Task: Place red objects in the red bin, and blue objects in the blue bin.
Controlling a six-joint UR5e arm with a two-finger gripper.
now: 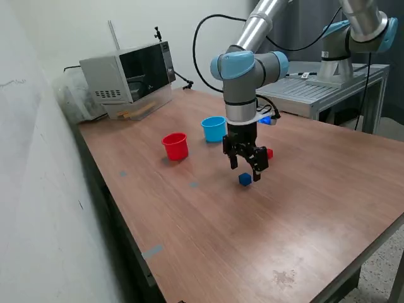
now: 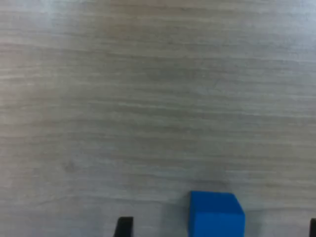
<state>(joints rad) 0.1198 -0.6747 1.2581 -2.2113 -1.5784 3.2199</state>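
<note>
Gripper: the gripper (image 1: 245, 168) hangs just above the table (image 1: 315, 208), fingers wide apart, holding nothing.
Blue cube: a blue cube (image 1: 245, 180) (image 2: 216, 214) sits on the table right under the fingers.
Red cube: a red cube (image 1: 269, 153) peeks out behind the gripper.
Cups: the red cup (image 1: 175, 146) and the blue cup (image 1: 214, 129) stand farther back, near each other.

Microwave (image 1: 129, 77) at the wooden table's (image 1: 208, 233) far corner.

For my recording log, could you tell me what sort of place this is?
Probably a robotics lab: a UR5e arm works over a wooden table, a second robot arm stands on a metal bench behind, and a microwave sits nearby.
</note>
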